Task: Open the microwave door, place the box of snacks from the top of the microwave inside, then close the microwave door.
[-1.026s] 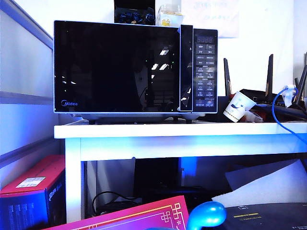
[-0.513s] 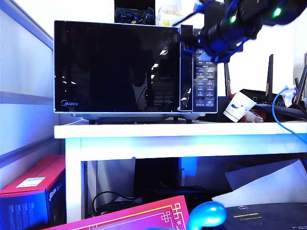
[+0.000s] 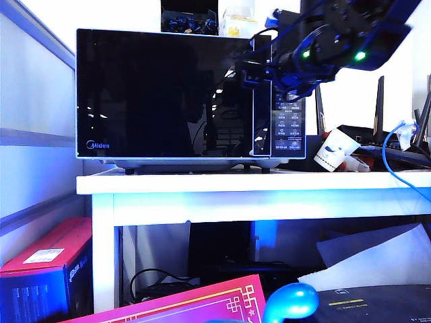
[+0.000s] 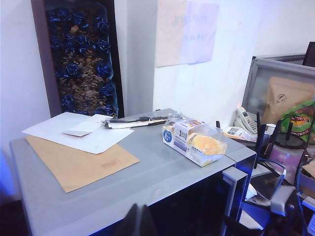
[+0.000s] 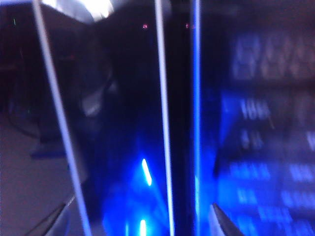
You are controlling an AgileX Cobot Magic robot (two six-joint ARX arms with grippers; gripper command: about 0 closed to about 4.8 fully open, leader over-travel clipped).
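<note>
Two views disagree usefully. Exterior: right gripper (image 3: 250, 73), jaws spread, at closed black mirror-glass microwave door (image 3: 165, 94). Left wrist view only: clear plastic box of snacks (image 4: 194, 142) lying atop grey-topped microwave (image 4: 123, 182); left gripper's (image 4: 139, 221) jaws shut.

The right gripper (image 3: 250, 73) hangs with jaws spread at the upper right of the exterior view, right before the shut microwave door (image 3: 161, 94), the handle strip (image 5: 177, 123) between its fingertips. On the microwave (image 4: 162, 172) top, the box of snacks (image 4: 194, 142) has bare surface in front; papers (image 4: 78, 132) and a dark strip lie beside the box.
</note>
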